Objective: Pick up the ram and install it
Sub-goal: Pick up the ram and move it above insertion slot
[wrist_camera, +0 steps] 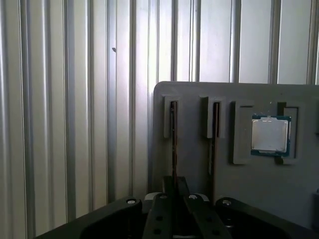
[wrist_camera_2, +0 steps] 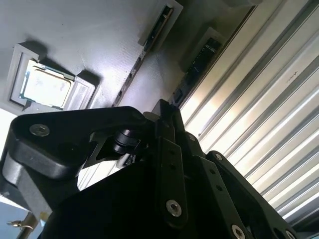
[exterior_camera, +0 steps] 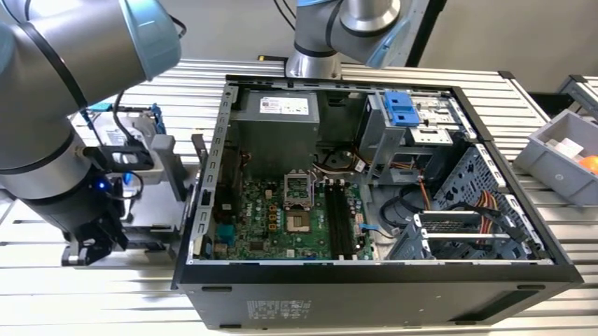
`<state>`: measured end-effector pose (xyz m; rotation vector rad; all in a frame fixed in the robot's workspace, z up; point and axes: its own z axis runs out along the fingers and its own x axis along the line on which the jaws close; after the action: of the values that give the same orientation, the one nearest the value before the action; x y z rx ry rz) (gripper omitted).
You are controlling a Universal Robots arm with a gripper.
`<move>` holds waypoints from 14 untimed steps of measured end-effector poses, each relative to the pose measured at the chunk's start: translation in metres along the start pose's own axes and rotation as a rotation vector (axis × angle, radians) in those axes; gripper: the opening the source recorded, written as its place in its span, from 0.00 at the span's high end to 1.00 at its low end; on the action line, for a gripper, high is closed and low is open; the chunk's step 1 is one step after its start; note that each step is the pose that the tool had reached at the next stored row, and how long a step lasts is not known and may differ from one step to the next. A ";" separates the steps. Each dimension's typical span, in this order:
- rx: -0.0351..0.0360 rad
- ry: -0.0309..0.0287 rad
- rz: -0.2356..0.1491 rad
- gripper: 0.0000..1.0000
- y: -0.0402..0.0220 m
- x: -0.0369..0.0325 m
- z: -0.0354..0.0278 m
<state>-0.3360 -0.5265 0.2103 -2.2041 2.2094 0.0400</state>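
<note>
Grey slotted tray (wrist_camera: pixel 199 94) is holding the ram (wrist_camera: pixel 173 139) edge-on in a slot; I am seeing the gripper (wrist_camera: pixel 175 186) poised at its end, at nine o'clock of the open computer case (exterior_camera: pixel 374 280) in the exterior view; claw closed

My arm (exterior_camera: pixel 52 150): silver-grey tubes, pale blue joint caps, black cables at wrist, small blue light. My end effector (wrist_camera: pixel 174 189): matte black linkage plates, round silver screw heads.

pc case (exterior_camera: pixel 374 287) on slatted table (exterior_camera: pixel 523 105), motherboard (exterior_camera: pixel 280 217) inside, bin (exterior_camera: pixel 559 148) at the exterior view's right, ram (wrist_camera: pixel 174 139) and cpu (wrist_camera: pixel 269 136) slotted in a tray (wrist_camera: pixel 249 184)
</note>
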 end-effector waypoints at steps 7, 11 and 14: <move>0.0000 0.0000 0.000 1.00 0.0000 -0.0001 -0.0041; 0.0000 0.0000 0.000 1.00 -0.0001 -0.0001 -0.0064; -0.0001 0.0001 0.001 1.00 0.0000 -0.0002 -0.0083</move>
<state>-0.3359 -0.5266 0.2186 -2.2035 2.2101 0.0399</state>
